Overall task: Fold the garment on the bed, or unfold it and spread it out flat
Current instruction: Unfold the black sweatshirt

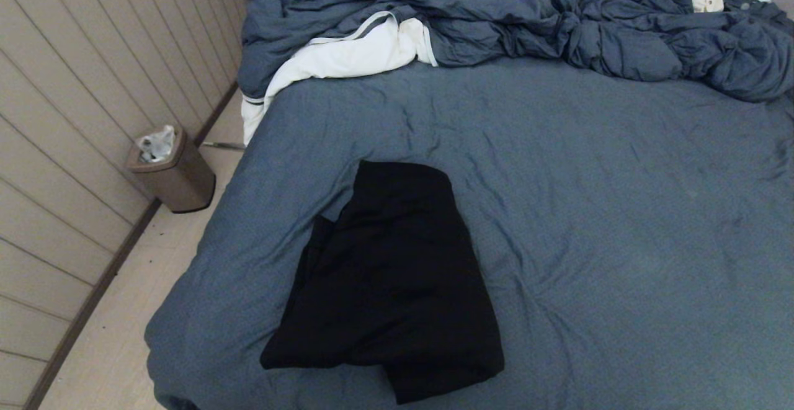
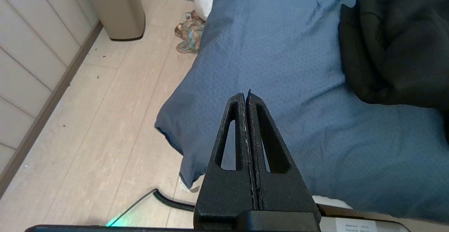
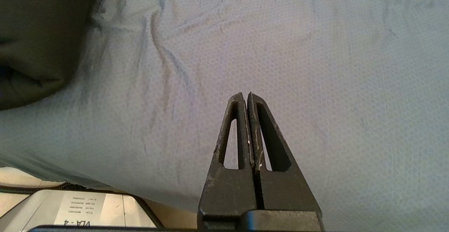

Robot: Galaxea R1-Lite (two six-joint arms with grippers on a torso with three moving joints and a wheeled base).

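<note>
The black hoodie point(image 1: 391, 280) lies folded into a compact bundle on the near left part of the bed point(image 1: 620, 224), whose blue-grey sheet is slightly wrinkled. Neither arm shows in the head view. My left gripper point(image 2: 246, 95) is shut and empty, held above the bed's near left corner, with the hoodie point(image 2: 400, 46) off to one side and apart from it. Over bare sheet my right gripper point(image 3: 245, 97) is shut and empty too, and only an edge of the hoodie point(image 3: 38, 39) shows in that view, well away from the fingertips.
A rumpled blue-grey comforter point(image 1: 527, 19) and a white cloth with a dark stripe point(image 1: 347, 56) are piled at the head of the bed. On the floor to the left stands a tan waste bin point(image 1: 170, 171) against the panelled wall point(image 1: 74, 87). A crumpled cloth point(image 2: 189, 32) lies on the floor.
</note>
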